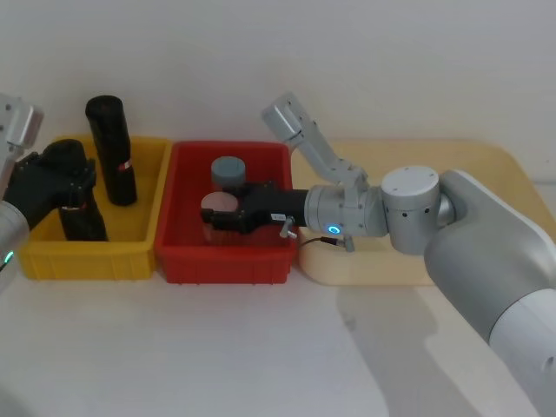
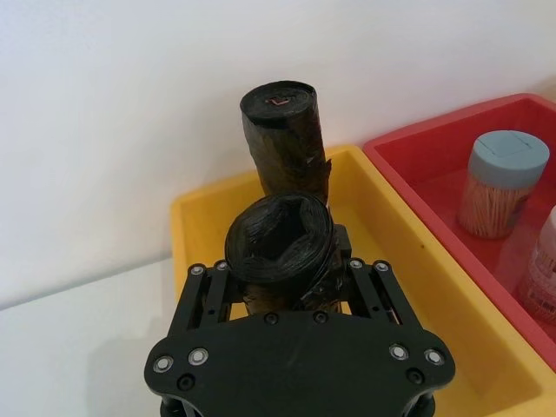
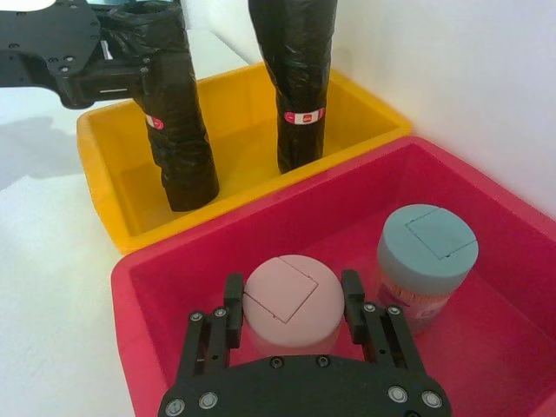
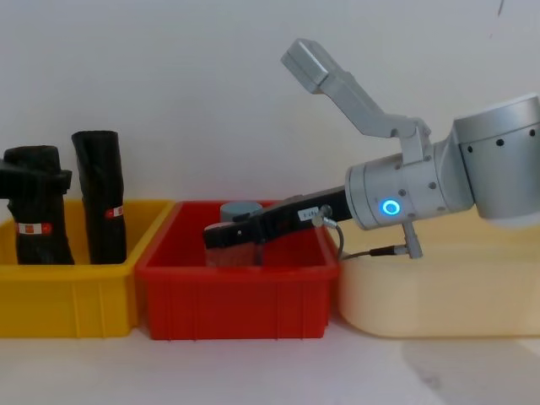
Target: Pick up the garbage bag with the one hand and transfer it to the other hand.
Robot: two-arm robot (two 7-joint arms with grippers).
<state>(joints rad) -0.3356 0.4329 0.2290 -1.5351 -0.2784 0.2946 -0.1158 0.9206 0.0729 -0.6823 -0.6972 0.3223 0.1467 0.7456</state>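
Left gripper [image 2: 282,291] fingers closing on garbage bag [image 2: 280,236], upper part. Likely light, soft, slick plastic: grip mid-roll, firmly. Right gripper [image 3: 292,297] fingers clamped on pink-lidded jar [image 3: 294,314].

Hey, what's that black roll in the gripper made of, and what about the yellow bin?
The garbage bag, between the left gripper's fingers, looks like thin plastic film: glossy black, crinkled and tightly wound. The yellow bin looks like rigid moulded plastic: smooth, with a slight sheen and ribbed walls.
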